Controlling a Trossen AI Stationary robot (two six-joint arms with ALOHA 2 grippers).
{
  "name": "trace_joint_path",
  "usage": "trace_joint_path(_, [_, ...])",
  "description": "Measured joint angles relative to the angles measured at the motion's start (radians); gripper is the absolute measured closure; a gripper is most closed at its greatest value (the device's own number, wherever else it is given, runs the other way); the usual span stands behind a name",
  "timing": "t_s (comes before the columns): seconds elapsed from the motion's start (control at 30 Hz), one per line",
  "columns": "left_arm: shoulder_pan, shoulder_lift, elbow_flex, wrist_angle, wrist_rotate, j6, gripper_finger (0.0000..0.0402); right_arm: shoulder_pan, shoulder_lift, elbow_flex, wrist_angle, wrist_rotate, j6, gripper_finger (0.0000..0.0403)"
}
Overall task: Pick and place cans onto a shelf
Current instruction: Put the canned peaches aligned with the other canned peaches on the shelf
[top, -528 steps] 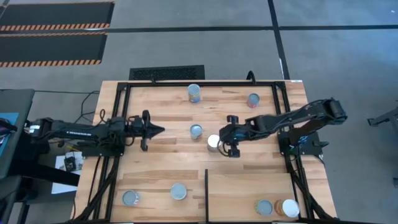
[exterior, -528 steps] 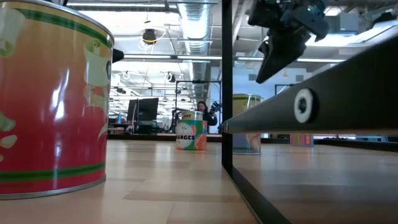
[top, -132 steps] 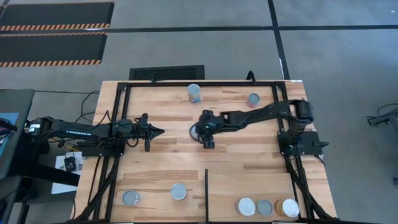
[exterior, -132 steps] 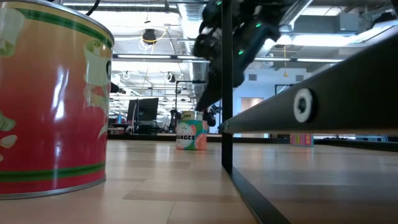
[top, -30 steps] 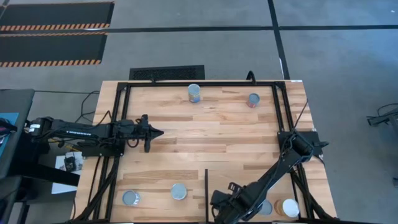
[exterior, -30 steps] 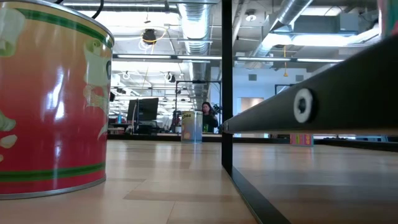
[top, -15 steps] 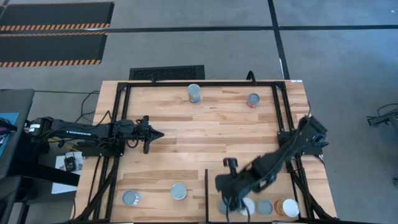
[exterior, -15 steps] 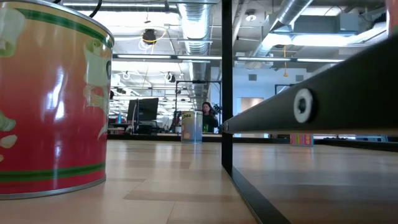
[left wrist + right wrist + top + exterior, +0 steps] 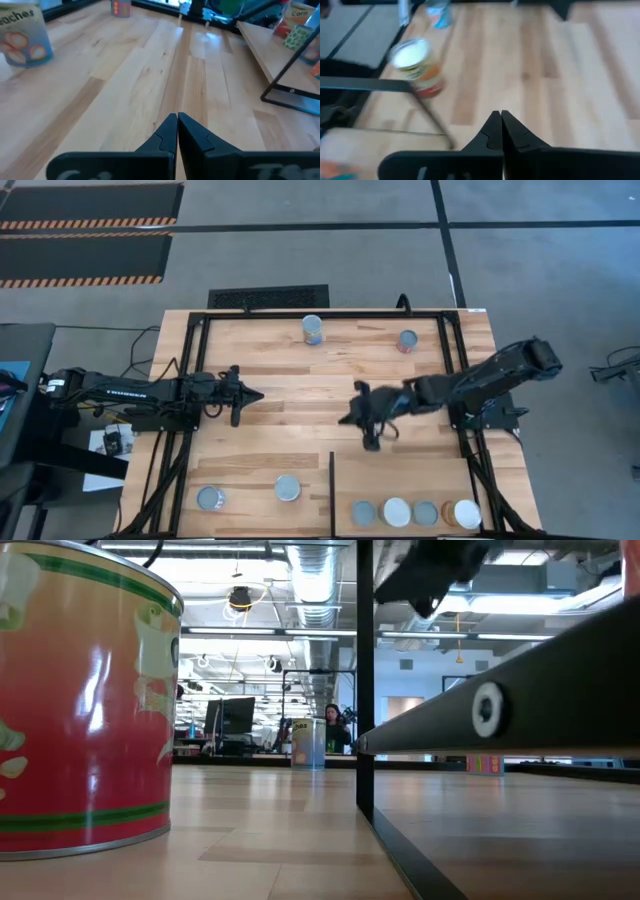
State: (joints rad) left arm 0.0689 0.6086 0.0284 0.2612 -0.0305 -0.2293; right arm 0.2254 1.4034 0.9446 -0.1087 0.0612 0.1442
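The high view looked straight down, taking in the whole table (image 9: 300, 370) and floor beyond. The low view sat at tabletop level, close beside a red can (image 9: 85, 700) at frame left, facing the room. Each wrist view looked forward along the wood; the left one shared the black divider bar (image 9: 295, 95) with the high view.

Both arms matte black, slender jointed links. Left arm (image 9: 120, 393): white lettering along forearm, left side, just below mid-height, of high view. Left gripper (image 9: 177, 119) and right gripper (image 9: 498, 116): dark angular tapered fingers, black crossbar beneath.
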Motion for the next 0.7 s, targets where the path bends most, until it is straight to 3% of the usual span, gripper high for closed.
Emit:
trace_joint_path(0.17, [0.010, 0.000, 0.009, 0.027, -0.071, 0.005, 0.0401, -0.129, -0.071, -0.170, 0.218, -0.062, -0.063, 0.0400])
trace_joint_path(0.33, [0.088, 0.008, 0.083, -0.023, -0.043, 0.068, 0.0401, -0.219, -0.106, -0.303, 0.407, -0.096, -0.071, 0.0400])
trace_joint_path(0.5, [0.238, 0.070, 0.174, -0.041, 0.161, 0.188, 0.0401, -0.253, -0.110, -0.411, 0.628, -0.101, -0.086, 0.0400])
trace_joint_path(0.7, [0.447, 0.248, 0.334, -0.074, 0.409, 0.304, 0.0401, -0.261, -0.108, -0.486, 0.801, -0.090, -0.093, 0.0400])
